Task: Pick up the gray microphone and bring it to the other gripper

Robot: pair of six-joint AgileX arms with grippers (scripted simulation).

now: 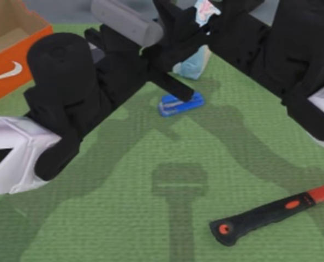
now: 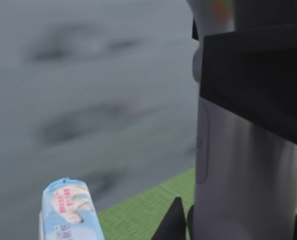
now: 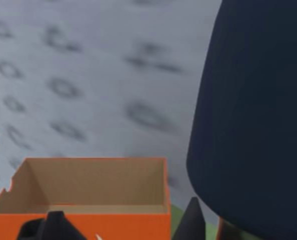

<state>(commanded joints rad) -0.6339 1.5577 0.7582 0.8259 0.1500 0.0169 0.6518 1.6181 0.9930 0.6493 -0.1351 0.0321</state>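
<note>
The gray microphone (image 1: 126, 22) is held high above the back of the table, its gray handle (image 2: 243, 165) upright between the fingers of my left gripper (image 2: 238, 227), which is shut on it. In the top view the left gripper (image 1: 151, 52) sits amid the black arm parts near the back middle. My right gripper (image 3: 124, 220) is open with nothing between its fingertips (image 3: 193, 217); it hovers close by (image 1: 178, 24). The microphone's dark navy head (image 3: 258, 115) looms just outside one of its fingers. A black block (image 2: 253, 85) crosses in front of the handle.
An open orange shoe box (image 1: 9, 49) (image 3: 88, 185) stands at the back left. A blue stapler (image 1: 181, 103) lies mid-table, a light blue snack bag (image 1: 195, 63) (image 2: 68, 210) behind it. A black-and-red hammer (image 1: 276, 213) lies at the front right on the green mat.
</note>
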